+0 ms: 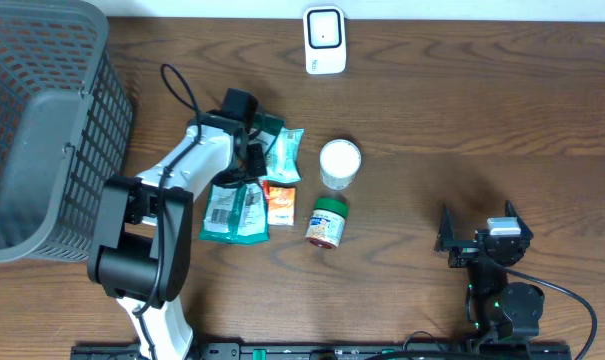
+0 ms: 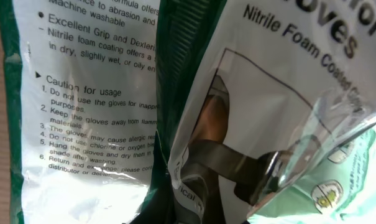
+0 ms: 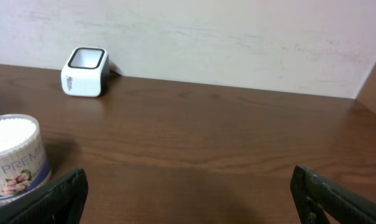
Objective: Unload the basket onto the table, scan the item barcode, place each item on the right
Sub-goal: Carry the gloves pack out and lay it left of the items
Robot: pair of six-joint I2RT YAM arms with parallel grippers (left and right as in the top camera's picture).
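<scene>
Basket [image 1: 42,130] of grey mesh stands far to the left of the scanner [image 1: 324,40], well apart from everything else.

Next comes the left claw [image 1: 250,148], below and left of the scanner, sitting over a heap of packets. Its jaws are drawn together. The fingers are hidden in the wrist view, but a glove packet [image 2: 287,93] fills that view so closely that I judge its edge is pinched between them.

In the overhead view the glove packet [image 1: 285,155] lies just beside the claw, on the side nearer the scanner. Its long axis points roughly toward the scanner. It is pale green and white, with a clear window showing grey gloves and glossy, crinkled film. No barcode shows on the faces in view.

A second packet [image 1: 232,208] lies flat and farther from the scanner, printed back up.

An orange packet [image 1: 280,203], a white tub [image 1: 340,163] and a green-lidded jar [image 1: 328,222] sit almost straight below the scanner.

The right claw [image 1: 479,222] waits far below and right of the scanner, spread wide and empty. The left arm is much the nearer, so the carry is probably up and to the right.
</scene>
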